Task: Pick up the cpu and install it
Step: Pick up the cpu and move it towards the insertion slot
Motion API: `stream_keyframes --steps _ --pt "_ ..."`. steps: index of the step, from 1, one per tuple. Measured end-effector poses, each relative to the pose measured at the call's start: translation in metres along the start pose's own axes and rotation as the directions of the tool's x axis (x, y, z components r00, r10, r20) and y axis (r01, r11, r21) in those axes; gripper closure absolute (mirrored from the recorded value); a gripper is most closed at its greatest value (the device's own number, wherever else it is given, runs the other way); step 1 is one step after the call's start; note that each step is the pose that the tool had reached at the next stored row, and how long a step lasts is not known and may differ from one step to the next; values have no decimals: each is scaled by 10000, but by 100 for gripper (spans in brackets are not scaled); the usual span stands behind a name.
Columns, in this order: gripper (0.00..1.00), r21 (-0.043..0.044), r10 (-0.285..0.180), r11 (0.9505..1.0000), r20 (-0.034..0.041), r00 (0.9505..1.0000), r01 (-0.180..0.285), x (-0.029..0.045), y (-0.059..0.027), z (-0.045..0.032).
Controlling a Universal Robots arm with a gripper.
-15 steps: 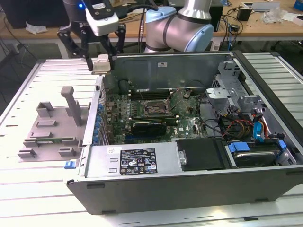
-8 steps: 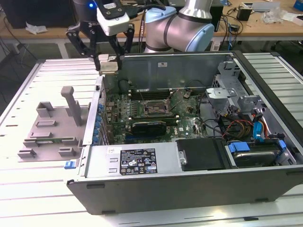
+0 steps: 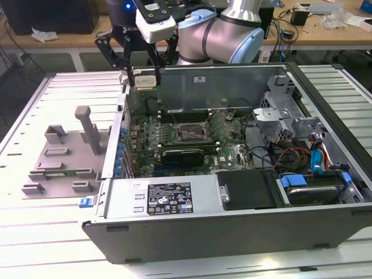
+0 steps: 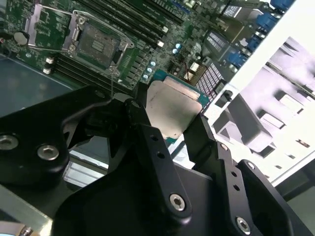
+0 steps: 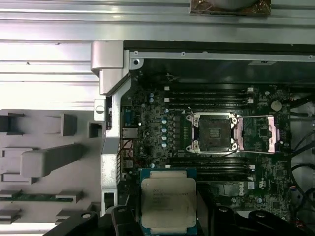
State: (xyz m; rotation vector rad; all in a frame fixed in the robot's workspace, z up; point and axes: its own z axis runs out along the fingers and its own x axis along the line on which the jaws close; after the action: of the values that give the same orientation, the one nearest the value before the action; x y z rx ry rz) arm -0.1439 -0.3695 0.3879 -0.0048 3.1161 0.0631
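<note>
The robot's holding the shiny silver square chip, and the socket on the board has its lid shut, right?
Not quite. The first wrist view shows the dark square socket with its metal frame swung open, not shut. The rest holds: the gripper has the shiny silver square chip between its jaws.

The open computer case (image 3: 192, 232) lies on the slatted table (image 3: 35, 244). A moulded fixture (image 3: 64, 157) sits on the table just beside it, on the exterior view's left. Inside the case, the motherboard (image 3: 232, 154) takes the far part toward the exterior view's left, with the socket (image 3: 187, 133) near its middle. The power supply (image 3: 168, 197) runs along the near wall, and the drive cage (image 3: 308, 189) sits at the exterior view's right. The gripper (image 3: 144, 78) hangs above the case's far corner on the fixture's side. The cpu (image 5: 168, 199) is between its fingers, apart from the socket. A workbench (image 3: 70, 36) stands behind the table.
</note>
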Motion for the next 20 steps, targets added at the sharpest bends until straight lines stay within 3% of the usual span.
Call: stream_keyframes --steps 8,13,20 --pt "46 -2 -1 10000 1 10000 1 -16 2 3" --pt "46 1 2 10000 -3 10000 -2 -296 0 71" --pt "46 6 1 10000 -4 10000 -1 -466 6 207"
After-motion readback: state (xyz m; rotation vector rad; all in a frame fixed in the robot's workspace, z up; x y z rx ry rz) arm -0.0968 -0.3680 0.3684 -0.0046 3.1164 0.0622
